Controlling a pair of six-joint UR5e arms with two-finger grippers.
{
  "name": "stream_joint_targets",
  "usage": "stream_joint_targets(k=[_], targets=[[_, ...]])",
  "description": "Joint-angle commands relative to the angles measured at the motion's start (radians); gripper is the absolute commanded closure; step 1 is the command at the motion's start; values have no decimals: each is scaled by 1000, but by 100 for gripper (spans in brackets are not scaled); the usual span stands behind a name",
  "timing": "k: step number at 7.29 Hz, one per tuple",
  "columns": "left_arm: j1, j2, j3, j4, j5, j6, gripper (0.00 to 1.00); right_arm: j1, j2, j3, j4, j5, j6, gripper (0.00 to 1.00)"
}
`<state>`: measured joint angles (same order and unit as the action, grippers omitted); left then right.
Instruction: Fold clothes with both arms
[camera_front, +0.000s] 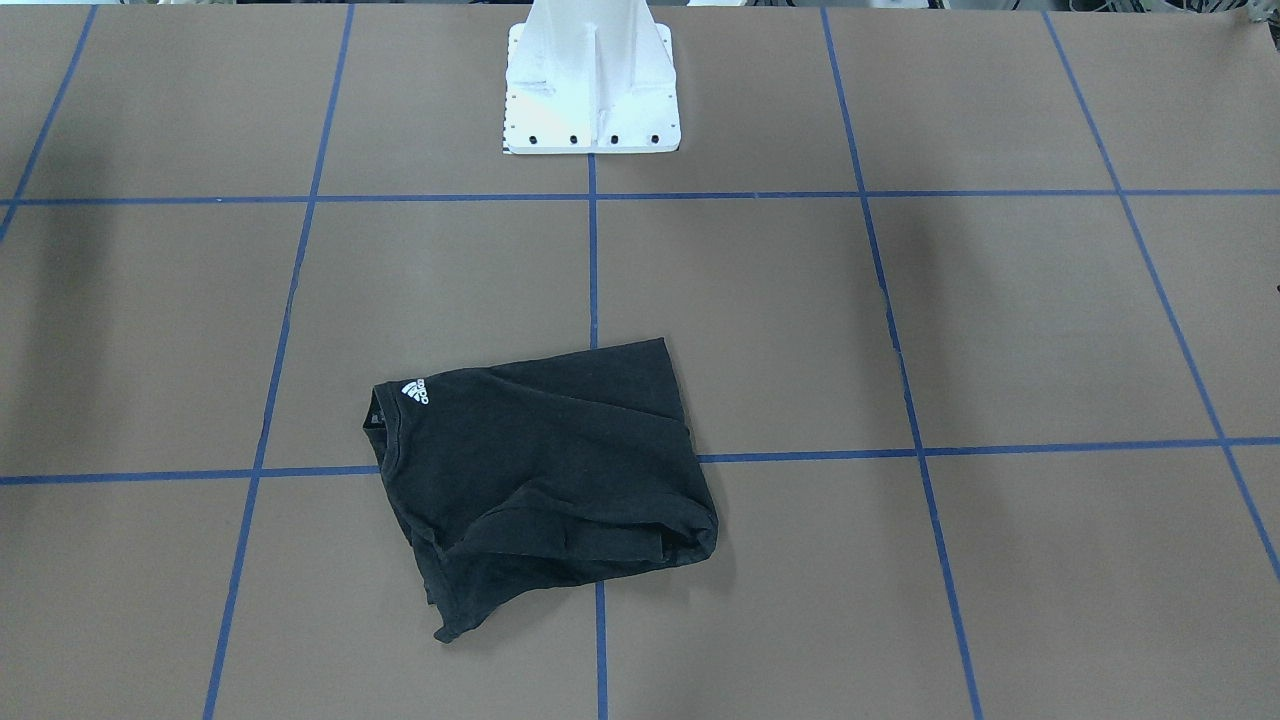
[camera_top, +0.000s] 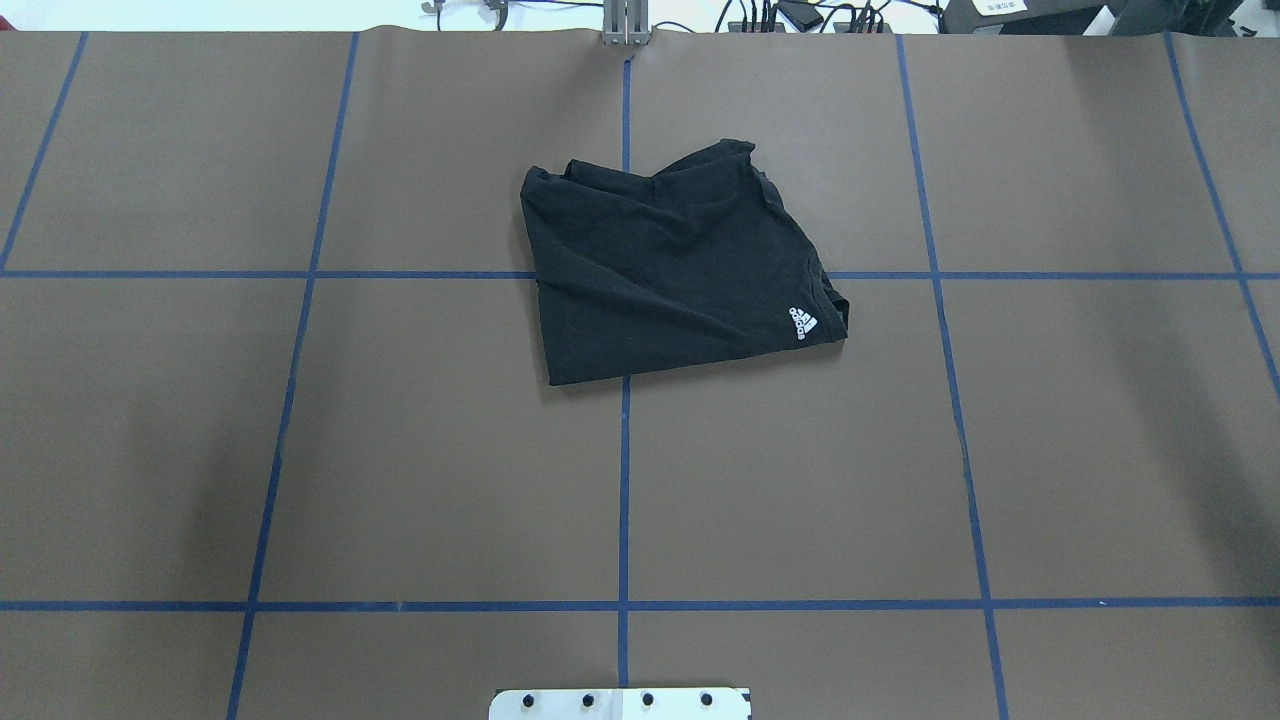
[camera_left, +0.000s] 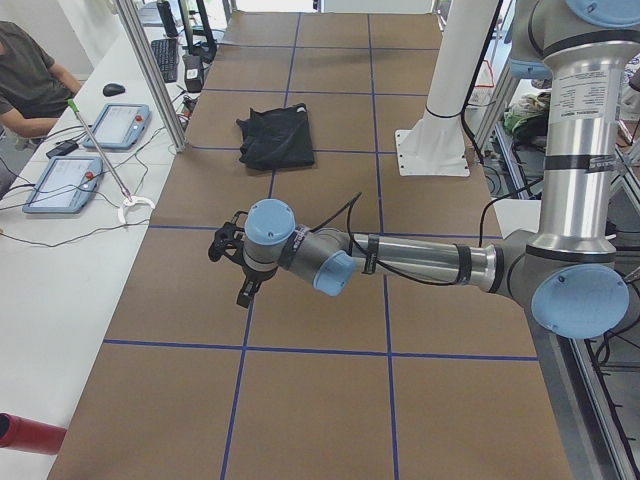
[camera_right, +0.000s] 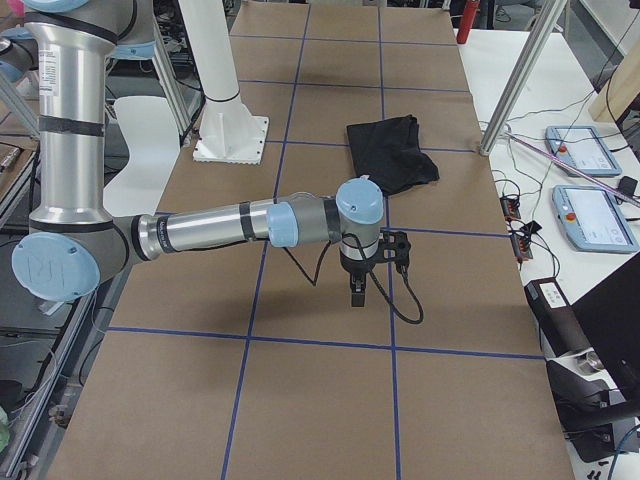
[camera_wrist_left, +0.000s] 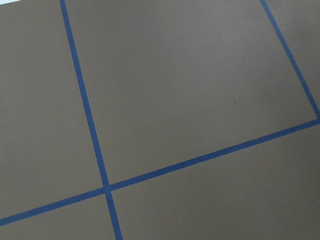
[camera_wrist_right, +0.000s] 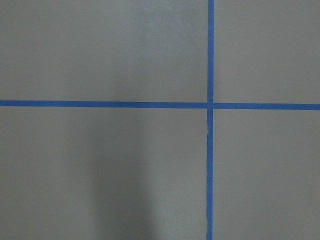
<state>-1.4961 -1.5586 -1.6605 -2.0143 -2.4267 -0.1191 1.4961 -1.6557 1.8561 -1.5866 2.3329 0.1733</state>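
**Folded shirt lies apart from both arms**

The left arm (camera_left: 420, 262) and right arm (camera_right: 210, 228) reach out level above the brown table (camera_top: 400, 450). The black T-shirt (camera_top: 660, 270) lies folded across its centre line, well apart from both. Both the left gripper (camera_left: 246, 293) and right gripper (camera_right: 357, 293) are released. The white Adidas logo (camera_top: 803, 324) faces up.

Left arm (camera_left: 420, 262): upper section upright, elbow bent, forearm level and extended out over the tabletop (camera_left: 320, 400).
Left gripper (camera_left: 244, 296): hangs at the forearm's end, pointing down, held above the tabletop. Jaws wide open.
Right arm (camera_right: 205, 230): matching posture, upright section then level forearm.
Right gripper (camera_right: 357, 296): points straight down, off the tabletop. Jaws wide open.
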Motion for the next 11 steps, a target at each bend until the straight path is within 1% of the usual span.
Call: stream_joint_targets(k=[1, 2, 4, 11], targets=[[-1, 3, -16, -1, 0, 1, 1, 1, -16, 26, 0, -1, 2, 0], [-1, 3, -15, -1, 0, 3, 1, 0, -24, 43, 0, -1, 11, 0], [-1, 3, -9, -1, 0, 3, 1, 0, -30, 48, -1, 2, 14, 0], [-1, 2, -12, -1, -2, -5, 1, -2, -27, 41, 0, 5, 17, 0]])
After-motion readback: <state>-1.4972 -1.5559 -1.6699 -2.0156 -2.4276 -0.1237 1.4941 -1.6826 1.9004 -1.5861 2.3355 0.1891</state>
